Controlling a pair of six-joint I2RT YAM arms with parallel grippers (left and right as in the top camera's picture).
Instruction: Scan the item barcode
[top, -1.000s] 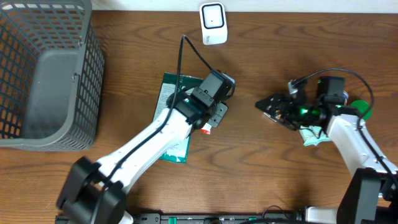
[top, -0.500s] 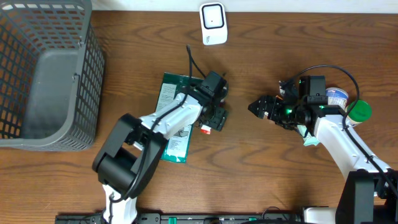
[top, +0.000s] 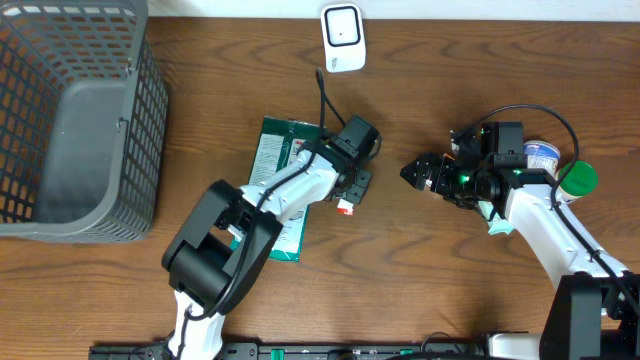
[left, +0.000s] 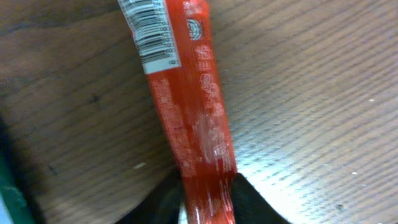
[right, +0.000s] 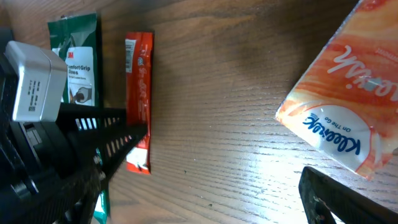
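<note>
While the left tool (left: 208, 196) straddles one end of the red packet (left: 186, 106), barcode upward, mid-surface (top: 450, 290), a green "ComfortGrip" pack (right: 78, 62) lies beside it; the right tool (top: 412, 172) gapes empty near an orange "Kleenex On The Go" pack (right: 348, 106).

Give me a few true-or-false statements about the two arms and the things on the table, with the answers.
1. The left gripper has its fingers on either side of one end of the red packet. True.
2. The red packet's barcode is hidden. False: it faces up near the far end, plain in the left wrist view.
3. The green packet is in the basket. False: it lies on the table, partly under the left arm.
4. The right gripper is open and holds nothing. True.
5. A white scanner sits at the table's far edge. True.
</note>
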